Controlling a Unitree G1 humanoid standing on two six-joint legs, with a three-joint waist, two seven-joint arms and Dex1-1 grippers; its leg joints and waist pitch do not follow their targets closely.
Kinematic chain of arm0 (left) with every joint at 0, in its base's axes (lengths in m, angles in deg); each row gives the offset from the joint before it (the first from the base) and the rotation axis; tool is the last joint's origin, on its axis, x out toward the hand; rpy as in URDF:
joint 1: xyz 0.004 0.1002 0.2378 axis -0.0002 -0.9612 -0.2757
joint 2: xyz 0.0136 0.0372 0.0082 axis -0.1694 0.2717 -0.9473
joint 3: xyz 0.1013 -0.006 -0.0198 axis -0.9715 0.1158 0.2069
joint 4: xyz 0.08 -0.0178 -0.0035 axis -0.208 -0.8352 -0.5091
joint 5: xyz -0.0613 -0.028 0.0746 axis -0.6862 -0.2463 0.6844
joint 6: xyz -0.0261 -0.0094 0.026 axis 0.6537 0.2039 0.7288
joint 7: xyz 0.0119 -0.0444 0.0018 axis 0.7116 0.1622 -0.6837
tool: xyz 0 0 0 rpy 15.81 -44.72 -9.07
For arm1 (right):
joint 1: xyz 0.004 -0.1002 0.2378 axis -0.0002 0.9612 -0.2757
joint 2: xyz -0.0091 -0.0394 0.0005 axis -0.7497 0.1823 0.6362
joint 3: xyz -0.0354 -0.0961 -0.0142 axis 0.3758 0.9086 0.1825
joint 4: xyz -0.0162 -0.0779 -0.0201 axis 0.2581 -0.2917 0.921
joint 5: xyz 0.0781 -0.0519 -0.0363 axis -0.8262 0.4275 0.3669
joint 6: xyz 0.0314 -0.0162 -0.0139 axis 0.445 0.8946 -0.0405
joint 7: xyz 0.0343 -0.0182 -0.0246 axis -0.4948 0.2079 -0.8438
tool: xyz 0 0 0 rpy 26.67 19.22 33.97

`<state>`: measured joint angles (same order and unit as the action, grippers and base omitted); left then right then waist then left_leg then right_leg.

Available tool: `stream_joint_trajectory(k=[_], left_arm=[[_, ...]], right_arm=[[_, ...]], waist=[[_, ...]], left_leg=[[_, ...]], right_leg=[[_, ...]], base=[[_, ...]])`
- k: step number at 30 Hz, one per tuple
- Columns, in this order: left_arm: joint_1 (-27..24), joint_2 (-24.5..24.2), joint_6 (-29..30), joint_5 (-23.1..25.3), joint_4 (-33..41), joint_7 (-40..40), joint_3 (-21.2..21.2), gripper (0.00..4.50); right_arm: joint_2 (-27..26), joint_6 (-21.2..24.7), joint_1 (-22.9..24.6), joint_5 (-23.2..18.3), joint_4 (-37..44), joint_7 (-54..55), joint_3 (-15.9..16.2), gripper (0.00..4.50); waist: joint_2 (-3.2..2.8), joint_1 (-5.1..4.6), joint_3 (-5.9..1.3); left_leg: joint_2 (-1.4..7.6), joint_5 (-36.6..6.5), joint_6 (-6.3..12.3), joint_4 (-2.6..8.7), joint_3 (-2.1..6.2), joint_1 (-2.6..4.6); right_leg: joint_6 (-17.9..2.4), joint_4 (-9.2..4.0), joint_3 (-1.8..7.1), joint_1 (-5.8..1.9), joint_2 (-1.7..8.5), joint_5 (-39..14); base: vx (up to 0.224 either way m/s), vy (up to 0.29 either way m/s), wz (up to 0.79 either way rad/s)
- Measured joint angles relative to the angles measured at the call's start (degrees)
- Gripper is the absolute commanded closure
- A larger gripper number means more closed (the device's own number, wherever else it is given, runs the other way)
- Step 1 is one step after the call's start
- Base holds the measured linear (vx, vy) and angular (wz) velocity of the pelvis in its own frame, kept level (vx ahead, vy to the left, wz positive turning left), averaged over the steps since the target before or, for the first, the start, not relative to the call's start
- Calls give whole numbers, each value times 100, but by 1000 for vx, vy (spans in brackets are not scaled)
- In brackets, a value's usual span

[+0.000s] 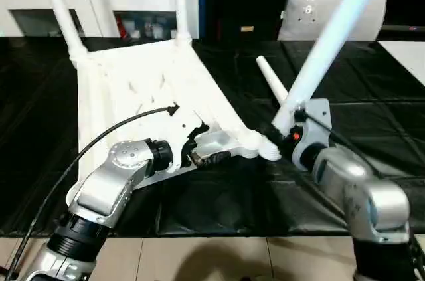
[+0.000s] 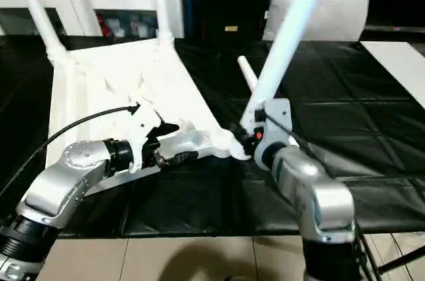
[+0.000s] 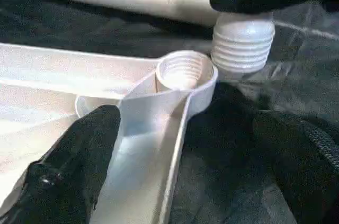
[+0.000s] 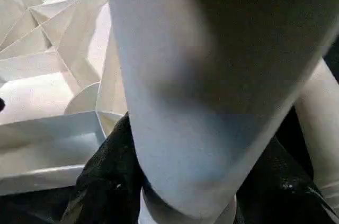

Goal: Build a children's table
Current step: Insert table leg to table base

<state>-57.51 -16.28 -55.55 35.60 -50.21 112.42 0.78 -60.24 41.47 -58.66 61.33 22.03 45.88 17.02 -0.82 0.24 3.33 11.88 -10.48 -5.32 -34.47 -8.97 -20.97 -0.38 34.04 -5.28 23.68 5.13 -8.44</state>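
Observation:
The white table top [image 1: 146,88] lies upside down on the black mat, ribs up. Two legs [image 1: 60,2] [image 1: 179,2] stand in its far corner sockets. My left gripper [image 1: 199,151] is shut on the top's near rim, one finger [image 3: 79,166] inside the rim and the other outside. Close by is the empty near-right corner socket [image 3: 185,70]. My right gripper [image 1: 289,128] is shut on a third leg [image 1: 332,35], which tilts up to the right. Its threaded end [image 3: 243,44] hangs just beside and above that socket. A fourth leg [image 1: 271,78] lies loose on the mat behind.
A white cabinet [image 1: 99,2] stands along the back left, and a grey-white cushion [image 1: 299,8] leans at the back right. The black mat [image 1: 372,95] ends at the tiled floor [image 1: 219,261] in front. A white panel [image 1: 405,55] lies at the far right.

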Motion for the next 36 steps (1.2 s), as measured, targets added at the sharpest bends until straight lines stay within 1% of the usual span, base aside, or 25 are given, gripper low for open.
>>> stream_joint_trajectory(k=[2,6,7,9,11,14,15,17,18,19,22,24,27,29,30,33,36], left_arm=[[-25,-47,21,36,0,18,-40,0],[-33,-58,48,37,-14,52,-51,0],[-32,-45,50,35,-34,83,-50,28],[-30,-10,44,33,-92,126,-52,35],[14,99,37,21,-252,156,-52,40],[186,214,6,19,-499,223,-67,75],[270,247,-29,22,-608,232,-66,77],[488,374,-126,26,-944,255,-62,100],[561,434,-171,28,-1104,265,-64,100],[621,503,-228,33,-1278,278,-70,113],[761,595,-349,94,-1724,379,-157,132],[799,599,-350,157,-1887,406,-204,158],[861,593,-347,215,-1997,484,-280,167],[912,586,-350,281,-2091,503,-291,192],[922,580,-359,302,-2116,505,-291,202],[944,575,-491,375,-2315,540,-296,206],[945,543,-540,433,-2443,613,-311,245]], right_arm=[[46,-140,56,13,-21,-106,38,261],[88,-228,85,-14,-36,-289,94,261],[64,-232,85,-45,-35,-345,104,261],[21,-252,85,-93,-35,-393,113,261],[-39,-445,128,-109,-42,-474,146,261],[-64,-503,149,-158,-60,-501,164,261],[-59,-579,160,-160,-76,-563,157,261],[-29,-773,203,-235,-80,-771,121,261],[-12,-855,213,-271,-75,-870,109,261],[18,-974,240,-289,-56,-962,101,261],[186,-1215,376,-325,-39,-1123,83,261],[281,-1271,388,-323,-58,-1172,50,261],[480,-1525,395,-235,-101,-1341,20,261],[512,-1617,397,-210,-118,-1382,-31,261],[510,-1633,397,-211,-135,-1391,-49,261],[523,-1672,397,-213,-261,-1437,-119,261],[536,-1684,397,-217,-323,-1436,-119,261]], waist=[[1,-4,0],[2,-6,-1],[3,-4,-1],[3,1,-1],[3,7,-1],[3,29,-1],[3,40,-2],[-2,60,-4],[-7,64,-6],[-8,66,-7],[-11,76,-7],[-14,65,-6],[-19,62,-9],[-20,56,-9],[-20,49,-9],[-21,43,-10],[-21,33,-10]], left_leg=[[0,0,0,0,0,-3],[0,0,0,-1,0,-4],[0,0,0,0,0,-4],[0,0,0,-1,0,-4],[-1,0,0,-2,0,-5],[-1,0,0,-3,3,-8],[-1,0,0,-3,3,-8],[-2,0,0,-2,3,-8],[-2,0,1,-2,3,-9],[-2,-1,1,-1,4,-9],[-3,0,1,0,3,-10],[-3,0,1,0,3,-11],[-2,0,1,0,3,-9],[-2,0,1,0,3,-9],[-2,0,1,0,3,-10],[-2,0,1,-1,3,-10],[-2,0,1,0,3,-11]], right_leg=[[0,0,0,0,0,0],[0,0,0,0,0,0],[0,0,0,0,0,0],[0,0,0,1,0,0],[0,-1,0,8,2,0],[0,-2,0,11,3,0],[0,-2,0,10,4,0],[0,-2,1,10,5,0],[0,-3,1,9,5,0],[0,-3,0,8,5,0],[1,-3,-1,8,4,0],[0,-2,0,8,4,0],[0,-2,-1,1,4,0],[0,-2,-2,-1,3,0],[0,-2,-2,-1,3,0],[0,-4,-2,-1,3,0],[0,-4,-3,1,4,0]], base=[[0,0,0],[0,0,0],[0,0,0],[0,0,0],[0,0,0],[0,0,0],[0,0,0],[0,0,0],[0,0,0],[0,0,0],[0,0,0],[0,0,0],[0,0,0],[0,0,0],[0,0,0],[0,0,0],[0,0,0]])
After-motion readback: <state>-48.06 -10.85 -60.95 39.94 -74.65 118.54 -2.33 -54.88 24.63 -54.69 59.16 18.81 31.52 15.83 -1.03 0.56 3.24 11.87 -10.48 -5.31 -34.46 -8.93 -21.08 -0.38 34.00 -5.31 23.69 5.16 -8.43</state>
